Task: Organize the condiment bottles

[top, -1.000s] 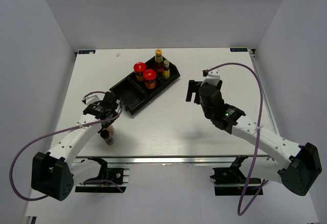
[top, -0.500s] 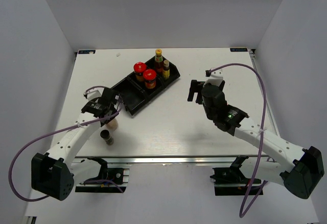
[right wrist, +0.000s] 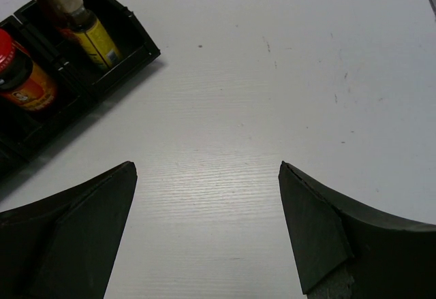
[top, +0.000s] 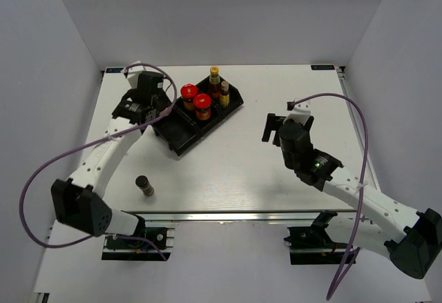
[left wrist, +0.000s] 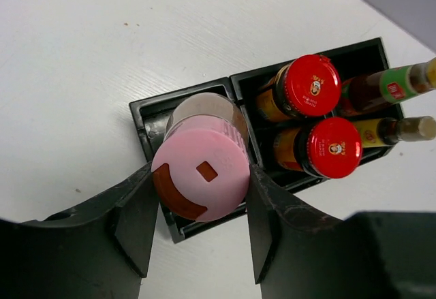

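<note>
Above the tray's (left wrist: pixel 146 118) end bay, the pink-capped bottle (left wrist: pixel 199 166) is gripped by the left tool (left wrist: pixel 199 207), having been carried there from the near desk (the dark-capped bottle (top: pixel 143 185) was left standing there). Lowering seems due next. The right tool (right wrist: pixel 206 169) is held wide open.

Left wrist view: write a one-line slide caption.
Left gripper holds the pink-capped bottle over the black tray's end compartment.
</note>
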